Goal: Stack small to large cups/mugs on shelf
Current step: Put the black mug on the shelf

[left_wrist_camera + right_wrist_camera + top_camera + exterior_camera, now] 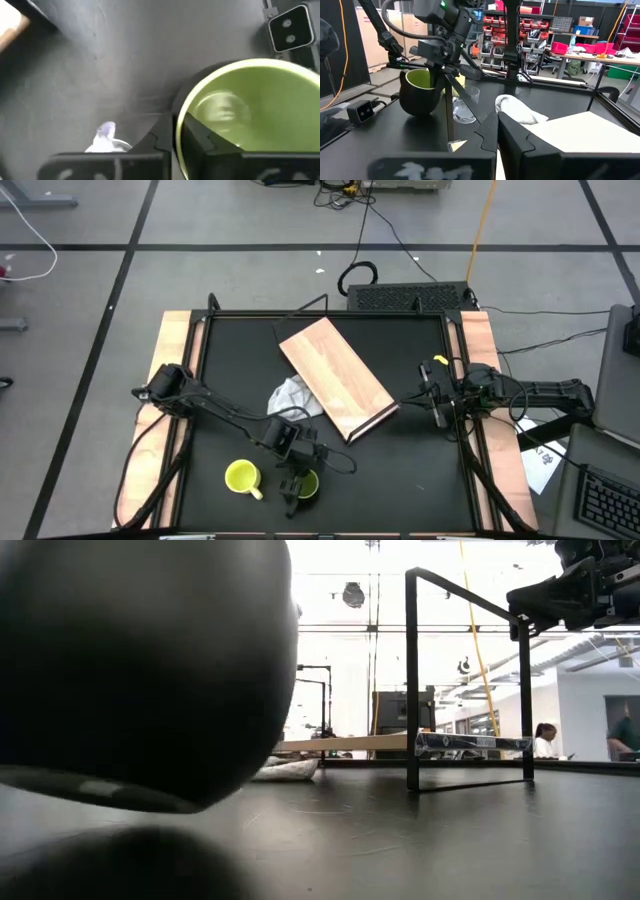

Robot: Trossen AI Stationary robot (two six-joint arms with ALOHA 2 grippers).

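Currently:
left gripper (297, 485): clamped across the dark green mug's (303, 484) rim, one finger inside, one outside.
yellow mug (241, 477): just beside it, handle toward the claw.
glass cup (465, 104): close behind the green mug.
shelf (335, 376): well beyond the claw, white cloth (291, 396) between.
right gripper (436, 392): parked at the table edge, fingers closed.
risk: thin rim grip may let the mug pivot or slip; swing could clip the glass cup.

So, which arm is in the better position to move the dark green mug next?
The left arm. Its gripper is already at the dark green mug, with one finger inside the rim and one outside. The right gripper waits at the table's far right edge, beyond the shelf.
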